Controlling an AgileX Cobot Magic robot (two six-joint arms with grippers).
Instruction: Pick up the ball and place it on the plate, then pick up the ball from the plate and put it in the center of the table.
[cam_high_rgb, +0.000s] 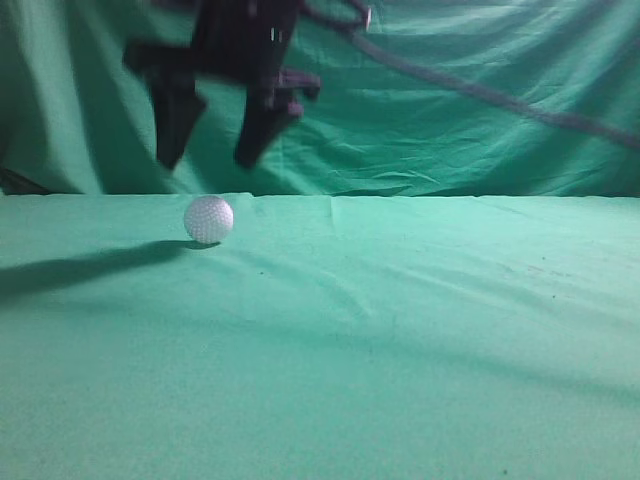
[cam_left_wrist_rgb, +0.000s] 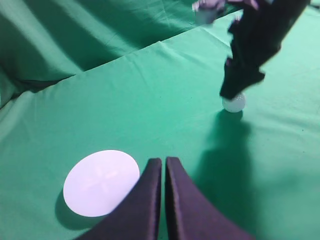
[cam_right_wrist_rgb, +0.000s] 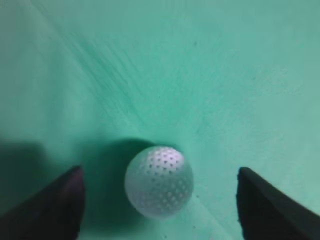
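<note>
The white dimpled ball (cam_high_rgb: 208, 219) rests on the green table (cam_high_rgb: 400, 320), left of the middle in the exterior view. My right gripper (cam_high_rgb: 207, 160) hangs open just above it, one finger on each side and neither touching. In the right wrist view the ball (cam_right_wrist_rgb: 159, 181) lies between the open fingers (cam_right_wrist_rgb: 160, 172). The left wrist view shows the ball (cam_left_wrist_rgb: 233, 103) under the right gripper (cam_left_wrist_rgb: 240, 75). My left gripper (cam_left_wrist_rgb: 163, 161) is shut and empty, next to the round white plate (cam_left_wrist_rgb: 101, 182), which lies flat on the cloth.
A draped green cloth backdrop (cam_high_rgb: 450, 110) hangs behind the table's far edge. A grey cable (cam_high_rgb: 500, 100) runs from the right arm across the backdrop. The plate is outside the exterior view.
</note>
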